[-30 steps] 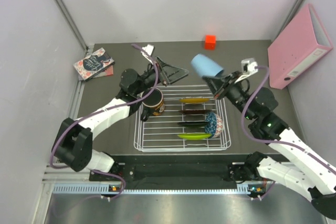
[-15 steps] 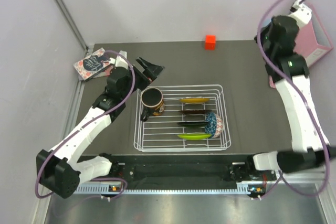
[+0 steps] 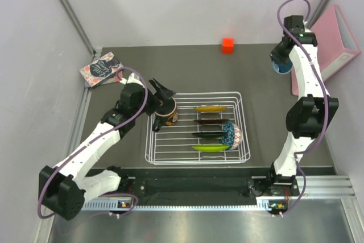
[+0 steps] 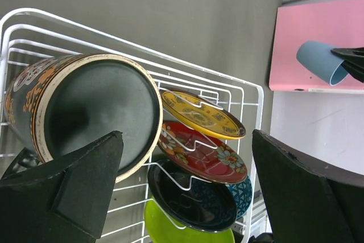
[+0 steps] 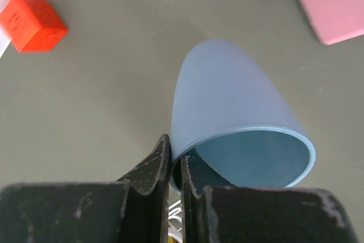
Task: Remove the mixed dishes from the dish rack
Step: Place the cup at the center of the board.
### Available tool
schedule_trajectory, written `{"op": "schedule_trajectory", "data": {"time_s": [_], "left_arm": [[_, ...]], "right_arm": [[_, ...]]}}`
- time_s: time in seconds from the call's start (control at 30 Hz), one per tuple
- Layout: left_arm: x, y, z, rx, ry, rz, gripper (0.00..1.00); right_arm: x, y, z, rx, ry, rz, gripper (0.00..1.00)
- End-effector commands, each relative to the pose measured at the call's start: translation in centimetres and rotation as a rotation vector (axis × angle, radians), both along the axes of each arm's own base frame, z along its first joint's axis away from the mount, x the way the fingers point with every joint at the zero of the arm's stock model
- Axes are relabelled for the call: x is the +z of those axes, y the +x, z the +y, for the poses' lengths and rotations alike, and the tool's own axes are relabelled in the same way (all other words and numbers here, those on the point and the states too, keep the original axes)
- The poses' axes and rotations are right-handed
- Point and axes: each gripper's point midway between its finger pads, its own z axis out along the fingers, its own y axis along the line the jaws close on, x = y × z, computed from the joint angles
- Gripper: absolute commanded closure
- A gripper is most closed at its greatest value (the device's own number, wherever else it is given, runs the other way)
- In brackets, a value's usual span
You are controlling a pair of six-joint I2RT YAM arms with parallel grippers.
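A red cube sits by the desk's far edge, a pink binder far right, a patterned book far left.

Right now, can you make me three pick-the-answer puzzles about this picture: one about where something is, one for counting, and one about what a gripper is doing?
1. Where is the light blue plastic cup? A under the table; B pinched in the right gripper, near the pink binder; C on a chair.
2. How many small plates stand in the white wire dish rack? A two; B four; C six.
3. How is the left gripper, by the dark patterned mug? A open; B shut on a fork; C shut on a spoon.
Answers: 1 B, the jaws clamp its rim; 2 B, yellow, reddish, black and lime green; 3 A, its jaws stand wide apart.
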Motion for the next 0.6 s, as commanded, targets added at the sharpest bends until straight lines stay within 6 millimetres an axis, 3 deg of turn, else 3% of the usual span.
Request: {"op": "schedule_trajectory", "data": {"time_s": [0.0, 0.13, 0.4, 0.57], "left_arm": [[-0.4, 0.0, -0.5, -0.039, 0.014, 0.001, 0.01], [-1.6, -0.2, -1.2, -0.079, 0.017, 0.043, 0.01], [-2.9, -1.0, -2.4, -0.157, 0.010, 0.098, 0.01], [-3.2, -1.5, -2.5, -0.171, 0.006, 0.112, 0.01]], "right_arm": [[-1.6, -0.3, -3.0, -0.042, 0.026, 0.066, 1.00], [-5.1, -1.2, -4.4, -0.047, -0.004, 0.175, 1.00], [-11.2, -3.5, -4.9, -0.015, -0.039, 0.304, 1.00], [-12.6, -3.5, -4.9, -0.009, -0.030, 0.300, 1.00]]}}
